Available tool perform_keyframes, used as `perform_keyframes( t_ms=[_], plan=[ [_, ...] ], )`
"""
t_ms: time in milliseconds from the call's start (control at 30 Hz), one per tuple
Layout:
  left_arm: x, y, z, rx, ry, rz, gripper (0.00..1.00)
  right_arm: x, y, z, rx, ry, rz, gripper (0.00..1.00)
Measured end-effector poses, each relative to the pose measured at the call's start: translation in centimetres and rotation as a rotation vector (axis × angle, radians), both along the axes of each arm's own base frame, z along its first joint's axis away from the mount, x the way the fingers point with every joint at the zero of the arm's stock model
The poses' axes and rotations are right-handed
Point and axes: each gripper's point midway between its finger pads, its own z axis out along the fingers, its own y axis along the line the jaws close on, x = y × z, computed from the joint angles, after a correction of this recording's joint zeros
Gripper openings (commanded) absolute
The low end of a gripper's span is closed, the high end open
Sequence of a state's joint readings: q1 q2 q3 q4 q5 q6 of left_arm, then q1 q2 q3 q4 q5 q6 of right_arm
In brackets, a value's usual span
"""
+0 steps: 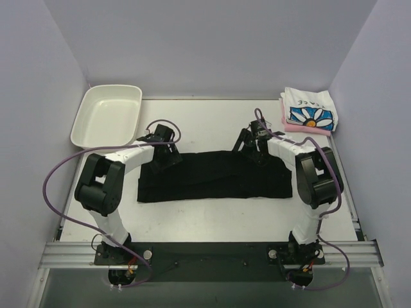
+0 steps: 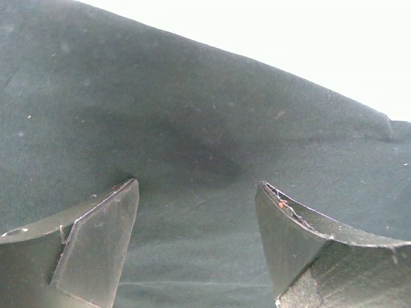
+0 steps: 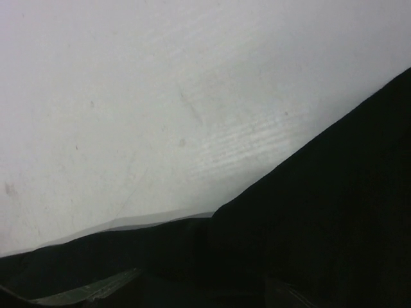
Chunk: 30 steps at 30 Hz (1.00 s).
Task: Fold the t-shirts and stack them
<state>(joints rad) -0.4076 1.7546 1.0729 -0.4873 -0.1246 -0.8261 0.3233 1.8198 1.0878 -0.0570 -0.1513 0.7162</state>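
A large plain black t-shirt (image 1: 215, 174) of soft matte cloth lies folded into a long flat band across the middle of the smooth white table (image 1: 212, 221), its far edge slightly rumpled. At the far right corner, a white t-shirt with a blue daisy print (image 1: 310, 110) sits folded square on top of a folded pink t-shirt (image 1: 300, 128), well apart from the black one. A glossy white plastic tray (image 1: 106, 115) with rounded corners rests at the far left corner. The 2 arms bend forward and down over the far edge of the black cloth, purple cables looping behind them. The left gripper (image 1: 168, 154) hovers low at the band's left end, its 2 dark wedge-shaped fingers (image 2: 96, 250) spread wide over the fabric, holding nothing. The right gripper (image 1: 253, 147) dips at the right end; its fingers stand apart, since its wrist camera shows their dim edges below bare table and dark cloth.
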Motion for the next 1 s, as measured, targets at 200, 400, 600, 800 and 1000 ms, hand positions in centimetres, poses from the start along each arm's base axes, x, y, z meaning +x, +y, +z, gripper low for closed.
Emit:
perform_keyframes(
  t_ms=[200, 400, 600, 800, 1000],
  plan=[
    [5.5, 0.1, 0.3, -0.033, -0.042, 0.025, 0.84, 4.8, 0.0, 0.3, 0.013, -0.012, -0.002, 0.74],
    [8.5, -0.4, 0.8, -0.058, -0.074, 0.017, 0.84, 5.3, -0.7, 0.7, -0.019, -0.014, 0.021, 0.77],
    [7.2, -1.4, 2.5, -0.065, -0.083, -0.027, 0.85, 3.4, -2.4, 4.7, -0.141, -0.034, 0.066, 0.77],
    [5.3, -3.5, 8.3, -0.114, -0.199, -0.090, 0.85, 1.2, -3.9, 7.7, -0.220, -0.070, 0.072, 0.78],
    [4.0, -3.2, 8.8, -0.124, -0.210, -0.091, 0.85, -3.2, -4.8, 3.7, -0.257, 0.055, 0.100, 0.78]
  ],
)
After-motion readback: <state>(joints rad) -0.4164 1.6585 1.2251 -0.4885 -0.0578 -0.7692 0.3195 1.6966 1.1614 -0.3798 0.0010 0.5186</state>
